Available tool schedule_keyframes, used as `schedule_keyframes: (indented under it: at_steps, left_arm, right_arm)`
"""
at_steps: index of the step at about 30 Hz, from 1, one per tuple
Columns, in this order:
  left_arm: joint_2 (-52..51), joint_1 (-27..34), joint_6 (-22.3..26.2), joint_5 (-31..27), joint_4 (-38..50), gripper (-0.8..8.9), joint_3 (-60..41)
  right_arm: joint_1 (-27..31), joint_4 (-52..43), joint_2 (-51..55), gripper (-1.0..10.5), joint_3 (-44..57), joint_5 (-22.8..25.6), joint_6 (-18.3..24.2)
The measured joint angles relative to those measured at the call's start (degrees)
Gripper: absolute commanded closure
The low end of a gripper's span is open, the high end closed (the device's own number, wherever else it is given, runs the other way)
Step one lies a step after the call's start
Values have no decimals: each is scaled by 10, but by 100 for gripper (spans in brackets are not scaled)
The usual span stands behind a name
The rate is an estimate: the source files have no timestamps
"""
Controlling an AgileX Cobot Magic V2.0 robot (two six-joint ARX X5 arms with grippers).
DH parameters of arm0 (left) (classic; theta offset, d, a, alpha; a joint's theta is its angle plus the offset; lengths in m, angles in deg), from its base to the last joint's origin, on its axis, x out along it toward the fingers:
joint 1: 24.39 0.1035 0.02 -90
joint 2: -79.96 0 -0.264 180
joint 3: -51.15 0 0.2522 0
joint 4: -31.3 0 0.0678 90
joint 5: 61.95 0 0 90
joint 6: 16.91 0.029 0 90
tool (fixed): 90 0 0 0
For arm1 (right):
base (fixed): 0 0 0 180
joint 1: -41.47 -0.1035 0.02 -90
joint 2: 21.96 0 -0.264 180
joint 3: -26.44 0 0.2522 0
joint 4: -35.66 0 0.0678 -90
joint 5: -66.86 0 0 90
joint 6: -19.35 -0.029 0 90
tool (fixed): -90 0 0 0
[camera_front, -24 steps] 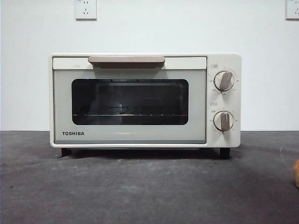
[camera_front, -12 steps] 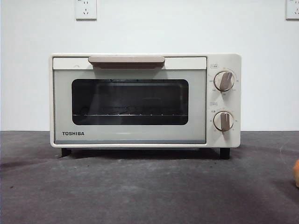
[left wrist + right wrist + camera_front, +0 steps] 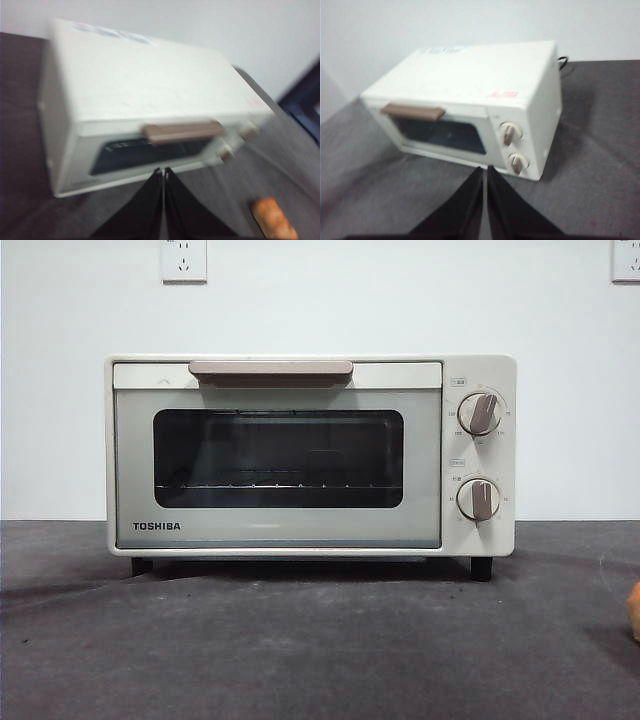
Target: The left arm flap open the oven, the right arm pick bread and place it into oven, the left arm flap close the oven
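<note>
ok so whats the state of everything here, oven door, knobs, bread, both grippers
oven: door shut, wire rack inside bare
knobs: both pointers near upright
bread: on the table, outside the oven, untouched
left gripper: shut, empty, held back from the oven's front
right gripper: shut, empty, off the oven

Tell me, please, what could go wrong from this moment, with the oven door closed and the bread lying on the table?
1. The oven door is shut, and the left gripper, jaws together, is well away from its handle. A pull that slips off the bar might drag the oven.
2. The bread lies in front of the oven on its knob side. The opening door or an arm might knock it.
</note>
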Motion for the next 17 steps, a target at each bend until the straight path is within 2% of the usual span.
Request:
schedule_keyframes:
  at_steps: [3, 6, 10, 14, 17]
  left_arm:
    - [17, -27, 29, 12, -42, 803, 35]
    - [22, -50, 58, 24, -67, 803, 56]
    - [16, -67, 74, 28, -67, 803, 60]
    - [12, -69, 76, 28, -58, 802, 60]
    - [12, -69, 78, 28, -50, 756, 60]
  right_arm:
    - [-26, 35, -24, 935, -29, 0, 35]
    - [-47, 42, -37, 935, -42, -5, 52]
    - [-57, 41, -39, 935, -42, -30, 61]
    - [-57, 41, -39, 934, -42, -31, 61]
    - [-57, 41, -39, 847, -42, -30, 62]
